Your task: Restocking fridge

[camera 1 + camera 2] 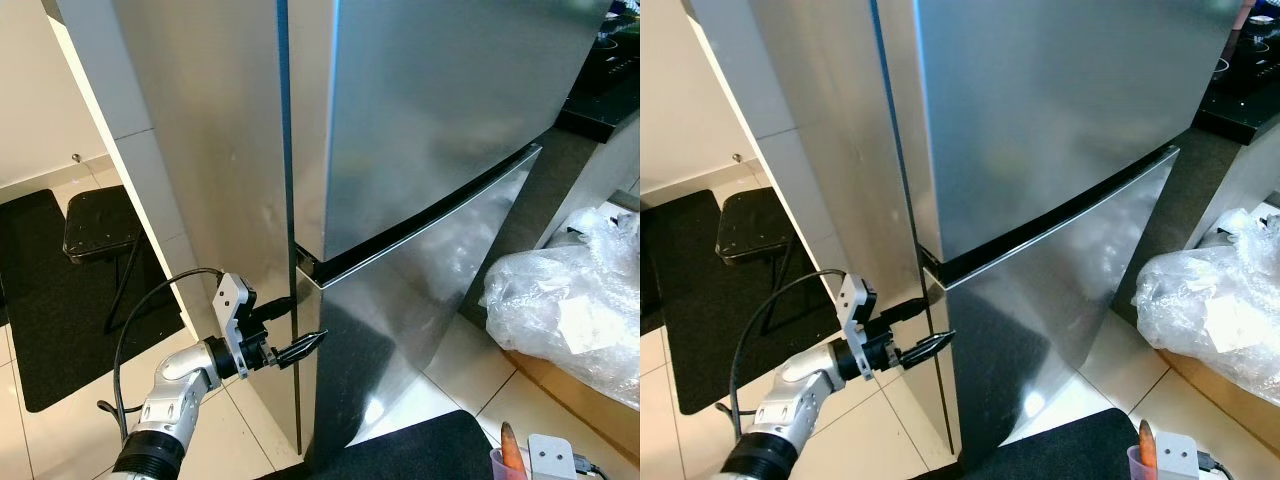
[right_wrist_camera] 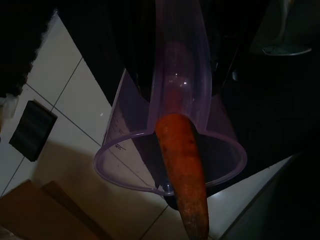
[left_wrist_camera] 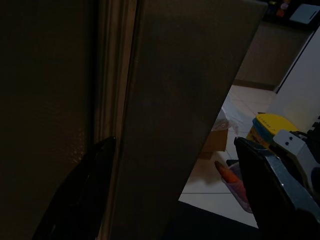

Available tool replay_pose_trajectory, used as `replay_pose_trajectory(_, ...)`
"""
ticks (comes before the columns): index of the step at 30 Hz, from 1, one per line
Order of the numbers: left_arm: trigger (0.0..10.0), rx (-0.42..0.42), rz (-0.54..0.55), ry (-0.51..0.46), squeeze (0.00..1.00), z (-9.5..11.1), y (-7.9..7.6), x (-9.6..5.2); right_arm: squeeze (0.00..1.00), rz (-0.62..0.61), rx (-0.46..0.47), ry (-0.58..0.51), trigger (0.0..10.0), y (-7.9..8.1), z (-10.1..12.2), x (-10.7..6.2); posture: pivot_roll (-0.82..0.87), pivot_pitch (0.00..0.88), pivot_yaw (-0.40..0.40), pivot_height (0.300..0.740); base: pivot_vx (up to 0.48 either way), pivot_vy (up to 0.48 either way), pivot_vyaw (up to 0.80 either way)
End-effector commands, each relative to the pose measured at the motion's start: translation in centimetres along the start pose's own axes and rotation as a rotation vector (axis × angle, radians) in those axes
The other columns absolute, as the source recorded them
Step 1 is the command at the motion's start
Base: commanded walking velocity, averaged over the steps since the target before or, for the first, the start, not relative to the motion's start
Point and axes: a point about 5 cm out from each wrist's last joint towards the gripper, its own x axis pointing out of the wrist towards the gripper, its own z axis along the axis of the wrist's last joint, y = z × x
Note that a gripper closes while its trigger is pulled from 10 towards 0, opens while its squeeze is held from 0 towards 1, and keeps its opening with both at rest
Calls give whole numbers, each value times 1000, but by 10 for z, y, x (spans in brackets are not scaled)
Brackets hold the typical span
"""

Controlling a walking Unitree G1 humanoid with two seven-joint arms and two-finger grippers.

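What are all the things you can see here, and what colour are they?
Tall silver steel fridge: one, silver, straight ahead, doors shut.
Black floor mat: one, black, on the floor to the left.
Black-seated stool: one, black, on that mat.
Crinkly clear plastic bag: one, clear, on the right.
Clear purple plastic cup: one, purple, in the right hand.
Orange carrot: one, orange, inside the cup.
Left hand: black fingers open around the lower door's edge.

Closed fridge (image 1: 420, 150) doors block entry; a narrow seam (image 1: 297, 300) remains; a plastic bag (image 1: 565, 300) crowds the right floor.
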Motion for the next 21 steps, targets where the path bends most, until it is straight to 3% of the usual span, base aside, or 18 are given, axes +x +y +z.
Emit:
replay_pose_trajectory(1, 10000, -26, -207, 1, 0, -7, -27, 23, 0, -7, 17, -16, 10000, 0, 2, 0, 43, 0, 23, 740, 0, 0, 0)
replay_pose_trajectory(21, 10000, -41, -233, -4, 0, -6, -32, 25, 0, -6, 19, -15, 10000, 0, 1, 0, 44, 0, 24, 740, 0, 0, 0)
